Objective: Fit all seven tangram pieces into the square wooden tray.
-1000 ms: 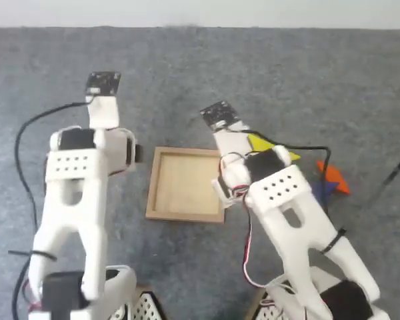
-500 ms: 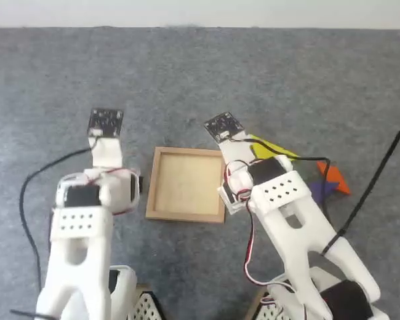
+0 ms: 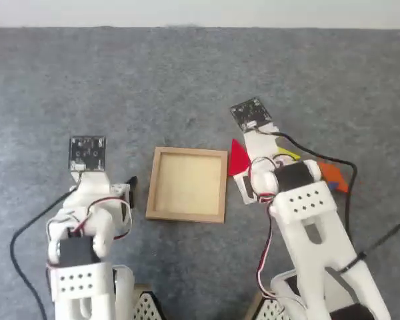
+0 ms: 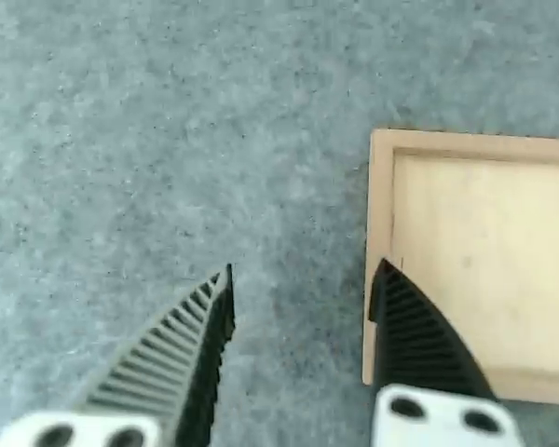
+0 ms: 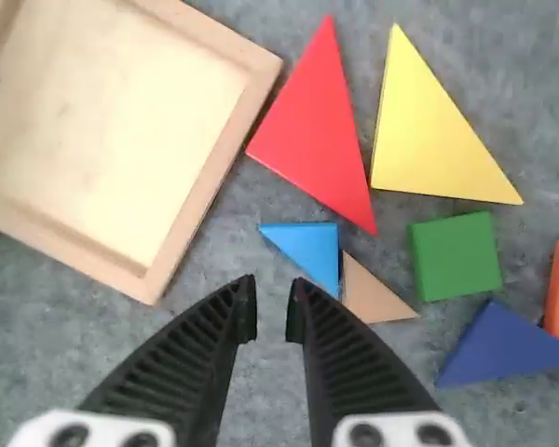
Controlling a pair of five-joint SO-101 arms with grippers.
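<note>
Wooden tray (image 3: 189, 183) lies unmoved on the grey worktop (image 3: 187, 80), yet the left arm (image 3: 87, 227) has drawn back and the right arm (image 3: 307, 213) has swung aside, baring the red triangle (image 3: 237, 158) just beside the tray. Left gripper (image 4: 305, 272) fingers stand wide apart by the tray's rim. Right gripper (image 5: 270, 282) fingers, nearly together, hover near the blue triangle (image 5: 309, 250), tan triangle (image 5: 368, 293) and green square (image 5: 454, 254), which the arm hides from above.
</note>
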